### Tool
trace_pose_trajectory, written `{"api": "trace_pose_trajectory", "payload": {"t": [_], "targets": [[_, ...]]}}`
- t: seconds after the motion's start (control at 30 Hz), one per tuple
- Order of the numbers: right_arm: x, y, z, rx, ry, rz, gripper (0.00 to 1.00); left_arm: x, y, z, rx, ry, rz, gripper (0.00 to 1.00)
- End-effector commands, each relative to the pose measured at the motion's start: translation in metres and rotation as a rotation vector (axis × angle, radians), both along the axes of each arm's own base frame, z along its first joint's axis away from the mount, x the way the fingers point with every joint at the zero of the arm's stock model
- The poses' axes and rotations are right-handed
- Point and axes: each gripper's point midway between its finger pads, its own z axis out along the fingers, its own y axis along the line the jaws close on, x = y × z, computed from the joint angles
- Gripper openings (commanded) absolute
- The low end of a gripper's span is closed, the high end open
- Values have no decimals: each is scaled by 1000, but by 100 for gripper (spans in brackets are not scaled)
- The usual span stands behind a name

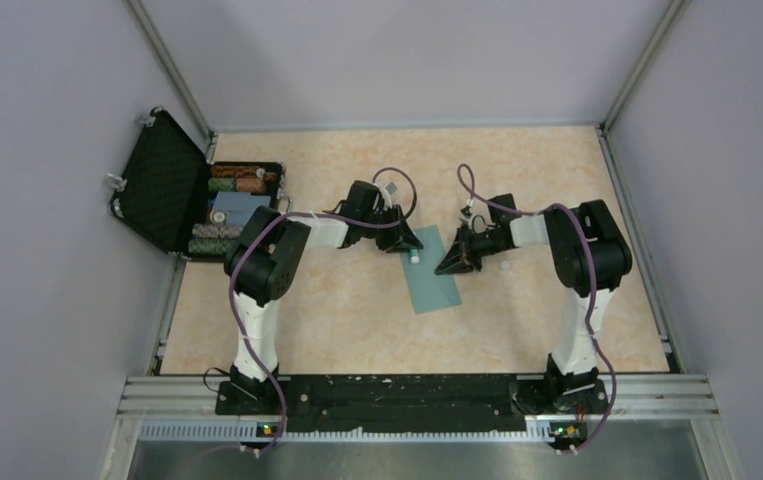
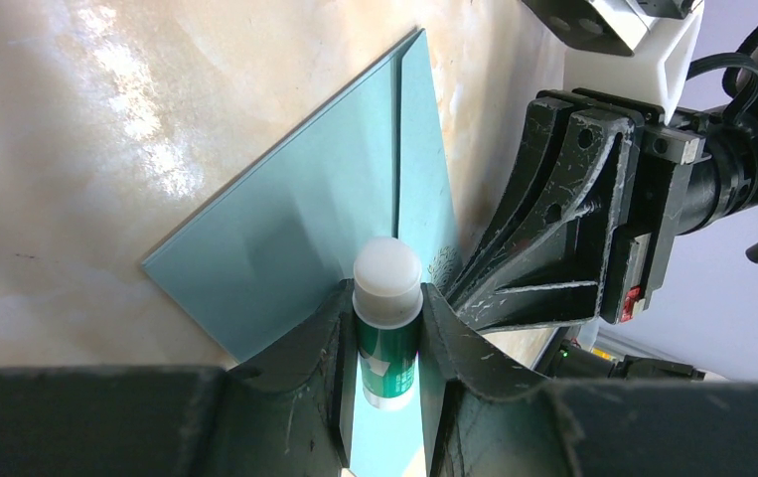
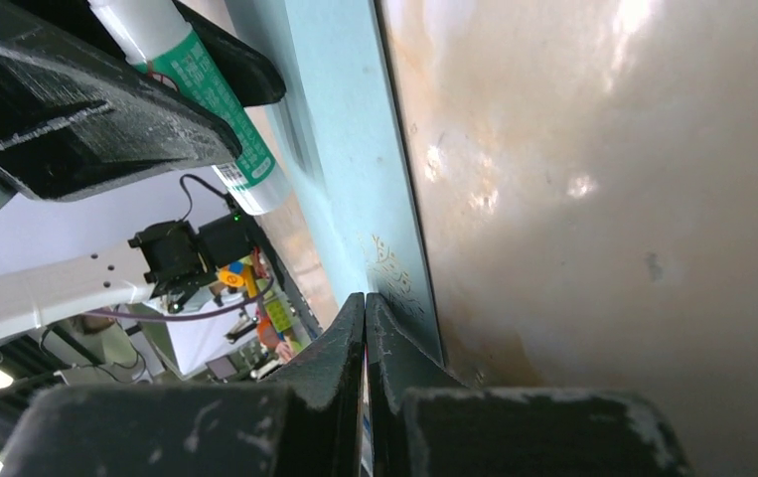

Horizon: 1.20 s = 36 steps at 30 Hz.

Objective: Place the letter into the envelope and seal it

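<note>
Well left of the left jaws, an open black case (image 1: 167, 185) with a dimpled lining sits at the edge of the desk (image 1: 357, 310). The left jaws grasp a glue stick (image 2: 387, 328) with a round white cap and a glossy green label, its cap poking out past the tips. Just ahead of and beneath those tips lies the envelope (image 2: 295, 229): smooth teal paper, one straight crease, a faint ornament near a corner. The right jaws are shut and empty, their tips on top of it, with a thin pale strip showing between them. The desk beside them is glossy mottled beige.
</note>
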Motion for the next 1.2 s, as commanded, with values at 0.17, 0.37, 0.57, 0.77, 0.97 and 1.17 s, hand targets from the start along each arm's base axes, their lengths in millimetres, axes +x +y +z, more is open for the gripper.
{"api": "trace_pose_trajectory", "payload": {"t": [0.17, 0.37, 0.57, 0.77, 0.97, 1.17], "targets": [[60, 12, -5, -56, -119, -22, 0, -19, 9, -36, 117, 60, -5, 0], [72, 15, -6, -67, -141, -8, 0, -23, 9, -34, 122, 61, -10, 0], [32, 20, -8, -48, -80, 23, 0, -21, 9, -33, 123, 57, -9, 0], [2, 24, -5, -43, -34, 42, 0, -18, 8, -34, 124, 52, -10, 0], [4, 21, -3, -65, -50, 52, 0, -17, 9, -33, 129, 41, -13, 0], [-6, 16, 6, -84, -80, 79, 0, -11, 9, -30, 143, 10, -25, 0]]}}
